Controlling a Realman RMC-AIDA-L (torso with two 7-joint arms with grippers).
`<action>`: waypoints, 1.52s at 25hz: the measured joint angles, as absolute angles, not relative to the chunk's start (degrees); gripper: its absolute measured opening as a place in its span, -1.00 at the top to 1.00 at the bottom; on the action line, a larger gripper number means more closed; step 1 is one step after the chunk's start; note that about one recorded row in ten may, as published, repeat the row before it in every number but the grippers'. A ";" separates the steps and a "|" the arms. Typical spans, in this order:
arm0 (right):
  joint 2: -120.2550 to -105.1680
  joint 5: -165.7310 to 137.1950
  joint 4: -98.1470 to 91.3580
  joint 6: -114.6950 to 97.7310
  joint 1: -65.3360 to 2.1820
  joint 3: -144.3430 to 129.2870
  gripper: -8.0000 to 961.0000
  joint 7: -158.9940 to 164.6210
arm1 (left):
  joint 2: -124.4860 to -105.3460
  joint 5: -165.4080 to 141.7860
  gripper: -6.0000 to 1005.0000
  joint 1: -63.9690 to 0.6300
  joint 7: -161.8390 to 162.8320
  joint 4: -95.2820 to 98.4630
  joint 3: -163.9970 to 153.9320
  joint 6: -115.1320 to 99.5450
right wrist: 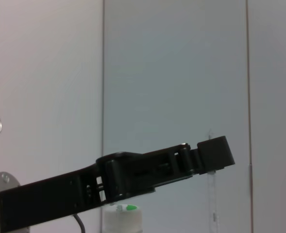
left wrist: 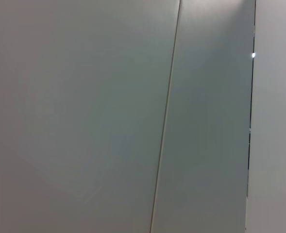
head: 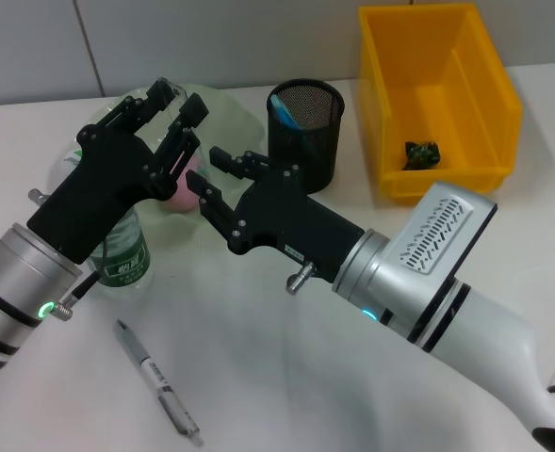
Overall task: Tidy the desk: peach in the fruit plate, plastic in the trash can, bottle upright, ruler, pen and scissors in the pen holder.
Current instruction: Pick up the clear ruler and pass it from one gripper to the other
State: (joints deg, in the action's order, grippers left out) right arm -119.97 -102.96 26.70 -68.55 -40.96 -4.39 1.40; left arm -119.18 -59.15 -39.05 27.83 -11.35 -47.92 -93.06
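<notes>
left claw (head: 169, 111) partly closed, by plate (head: 222, 105) at 11 o'clock, peach (head: 185, 186) in it | right claw (head: 211, 184) spread, near peach | bottle (head: 123, 250) upright | pen (head: 159, 381) on counter (head: 286, 367) at 7 o'clock, probably next for holder (head: 305, 132)

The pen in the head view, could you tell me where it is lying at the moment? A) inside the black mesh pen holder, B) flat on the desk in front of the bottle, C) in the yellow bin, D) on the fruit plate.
B: the pen lies flat on the white desk, nearer the robot than the bottle, well apart from the pen holder and the yellow bin.
</notes>
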 joint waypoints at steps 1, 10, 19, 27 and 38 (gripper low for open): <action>-119.97 -103.11 26.64 -68.54 -41.02 -4.39 -0.15 1.40 | -119.18 -59.16 0.19 -39.06 27.83 -11.35 -47.90 -93.06; -119.97 -103.27 26.53 -67.78 -41.53 -3.77 0.53 1.40 | -119.18 -59.15 0.19 -39.05 27.79 -11.34 -47.81 -93.06; -119.97 -103.27 26.46 -67.40 -41.93 -3.61 0.87 1.34 | -119.18 -59.14 0.19 -39.02 27.76 -11.33 -47.81 -93.29; -119.97 -103.84 26.52 -66.24 -42.28 -2.32 0.89 1.32 | -119.18 -59.15 0.19 -39.02 27.77 -11.08 -47.81 -93.42; -119.97 -104.84 26.53 -64.23 -43.10 -1.20 0.97 1.31 | -119.18 -59.15 0.19 -39.13 27.87 -10.81 -47.81 -93.23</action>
State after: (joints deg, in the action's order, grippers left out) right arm -119.97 -104.84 26.53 -64.23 -43.10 -1.20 1.31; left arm -119.18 -59.15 -39.13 27.87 -10.81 -47.81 -93.23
